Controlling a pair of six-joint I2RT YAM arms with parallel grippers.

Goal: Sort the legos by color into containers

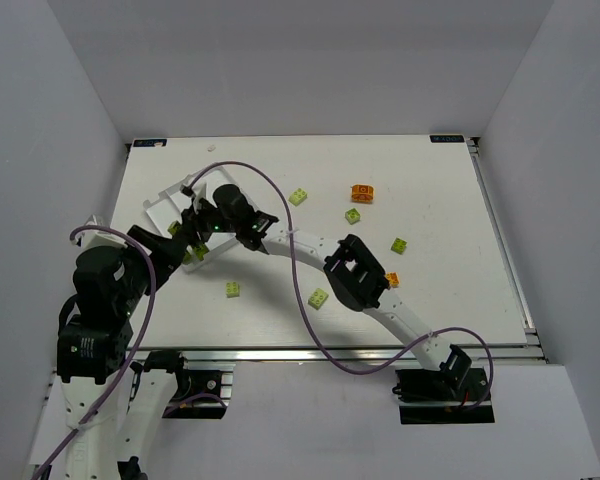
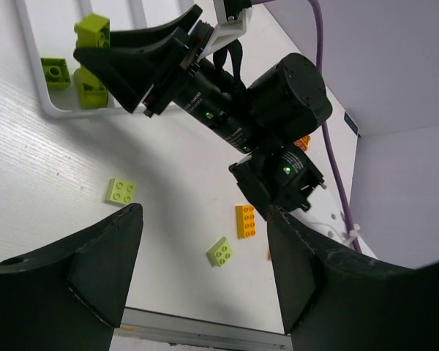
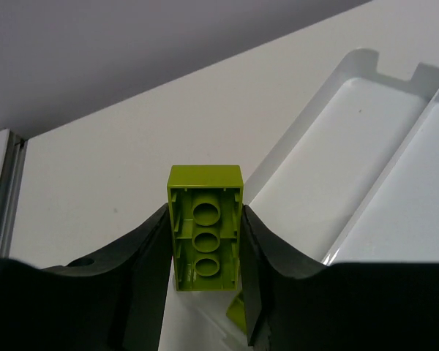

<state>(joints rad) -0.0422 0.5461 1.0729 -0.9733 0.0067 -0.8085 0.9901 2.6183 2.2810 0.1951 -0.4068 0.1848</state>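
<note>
My right gripper (image 3: pixel 205 213) is shut on a lime green lego (image 3: pixel 205 227), held underside up over the near end of the white tray (image 3: pixel 366 146). In the top view the right gripper (image 1: pixel 190 222) reaches across to the tray (image 1: pixel 165 198) at the back left. In the left wrist view the held lego (image 2: pixel 93 29) hangs over the tray (image 2: pixel 36 91), which holds two green legos (image 2: pixel 55 71). My left gripper (image 2: pixel 205 219) is open and empty, raised above the table beside the tray (image 1: pixel 185 252).
Loose lime legos lie on the table (image 1: pixel 298 196), (image 1: pixel 352 215), (image 1: pixel 399 245), (image 1: pixel 234 289), (image 1: pixel 319 297). Orange legos sit at the back middle (image 1: pixel 362 192) and by the right arm's elbow (image 1: pixel 391 279). The right arm (image 1: pixel 355 275) and its purple cable (image 1: pixel 280 215) cross the table's middle.
</note>
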